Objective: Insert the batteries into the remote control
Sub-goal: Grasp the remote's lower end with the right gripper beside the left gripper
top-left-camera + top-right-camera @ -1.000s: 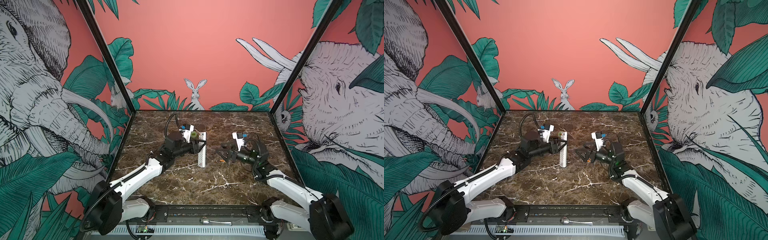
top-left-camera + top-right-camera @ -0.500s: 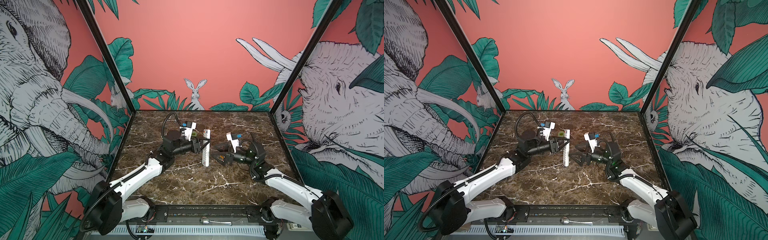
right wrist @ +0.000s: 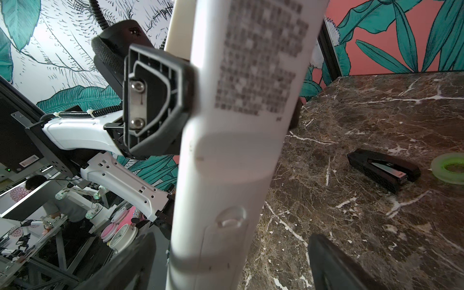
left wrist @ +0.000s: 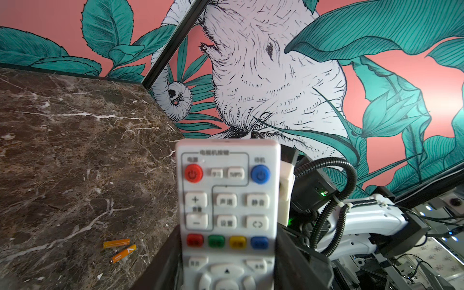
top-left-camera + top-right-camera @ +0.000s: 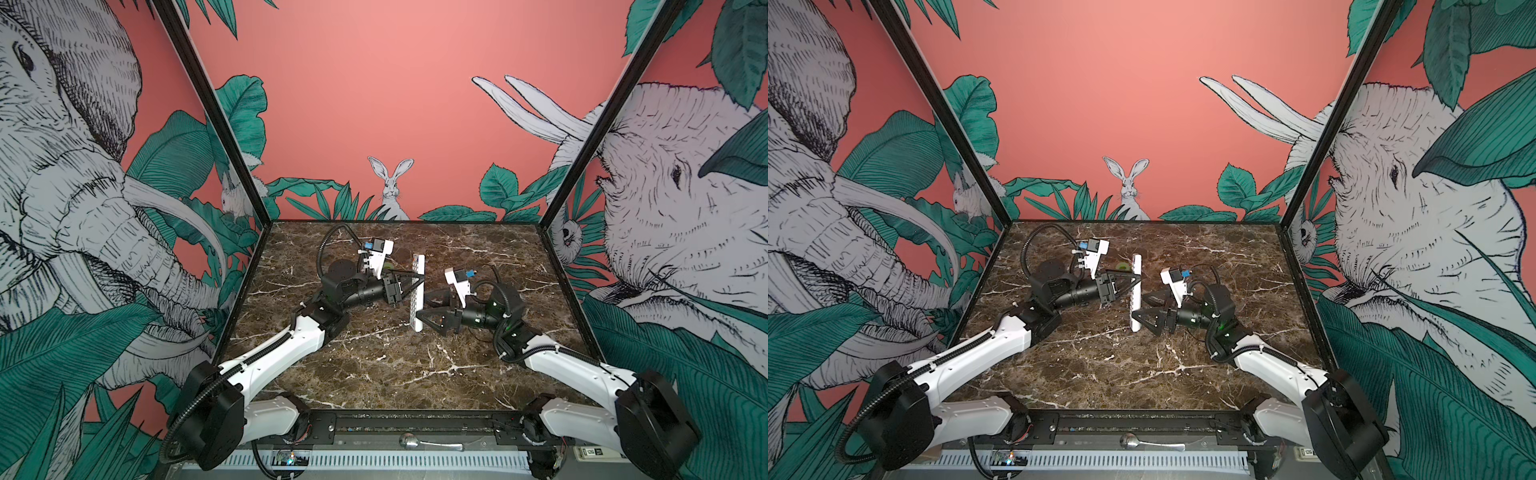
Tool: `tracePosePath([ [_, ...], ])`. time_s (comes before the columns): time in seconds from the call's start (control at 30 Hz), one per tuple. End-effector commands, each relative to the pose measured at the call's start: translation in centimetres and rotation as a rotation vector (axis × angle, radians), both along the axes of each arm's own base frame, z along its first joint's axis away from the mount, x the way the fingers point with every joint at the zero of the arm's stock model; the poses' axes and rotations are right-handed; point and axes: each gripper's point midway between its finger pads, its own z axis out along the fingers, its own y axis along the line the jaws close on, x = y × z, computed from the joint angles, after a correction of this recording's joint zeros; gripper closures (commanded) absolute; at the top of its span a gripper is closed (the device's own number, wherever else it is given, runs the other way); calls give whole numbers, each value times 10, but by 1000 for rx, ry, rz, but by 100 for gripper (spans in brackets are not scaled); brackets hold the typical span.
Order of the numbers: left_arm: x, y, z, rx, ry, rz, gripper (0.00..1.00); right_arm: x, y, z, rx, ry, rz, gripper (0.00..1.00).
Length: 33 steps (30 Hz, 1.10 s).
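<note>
the left gripper is clamped on the remote's upper part and holds it roughly upright, buttons toward itself, probably so the plain back faces the right gripper, whose jaws stand wide on either side of the remote's lower end without touching it. the right wrist view shows the closed cover on that back, with a stapler and tape beyond. only the left wrist view shows the batteries lying on the table, apart from both grippers.

We are in a robotics lab: mural panels box our marble tabletop, with more robot arms and a cluttered bench beyond.
</note>
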Motion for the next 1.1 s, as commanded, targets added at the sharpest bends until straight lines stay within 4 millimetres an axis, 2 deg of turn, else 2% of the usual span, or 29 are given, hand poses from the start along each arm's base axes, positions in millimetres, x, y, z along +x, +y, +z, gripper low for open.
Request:
tracePosePath([
  [0.0,-14,5,38,-85,-87,-31,82,-10,6,29,74,-84,58,6],
  [0.23,-16,5,43,-118,-94,-49,83,-23,15,30,73,-102,113,10],
  [0.43,-20,6,45,-126,-104,-64,84,-29,21,32,83,-119,141,18],
  [0.83,-24,4,45,-135,-108,-88,84,-35,19,43,117,-134,150,32],
  [0.97,-24,4,45,-144,-106,-95,84,-35,19,44,118,-136,153,40],
  [1.07,-24,4,46,-143,-106,-94,84,-35,19,46,123,-137,152,53],
])
